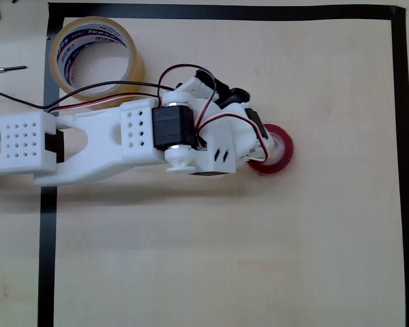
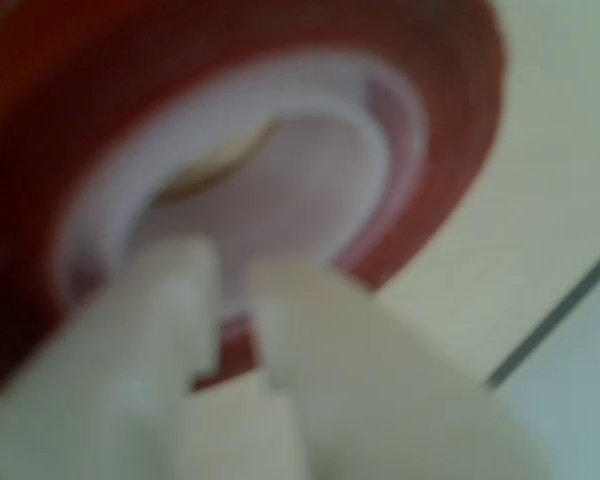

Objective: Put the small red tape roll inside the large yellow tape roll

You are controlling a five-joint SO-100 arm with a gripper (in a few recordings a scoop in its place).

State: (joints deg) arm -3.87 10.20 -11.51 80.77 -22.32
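The small red tape roll (image 1: 278, 151) lies right of the table's middle in the overhead view, its whitish core showing. My white gripper (image 1: 261, 154) covers the roll's left side. In the blurred wrist view the red tape roll (image 2: 420, 110) looms very close. My gripper (image 2: 232, 325) has its two pale fingers nearly together, in front of the near part of the ring. The large yellow tape roll (image 1: 133, 68) stands flat at the top left, beside my arm, its white core printed with blue and red lettering.
A black tape line (image 1: 403, 170) frames the pale wooden table on the top, left and right. Red and black cables (image 1: 109, 88) run along my arm beside the yellow roll. A thin metal tool (image 1: 7, 69) lies outside the frame at the left edge.
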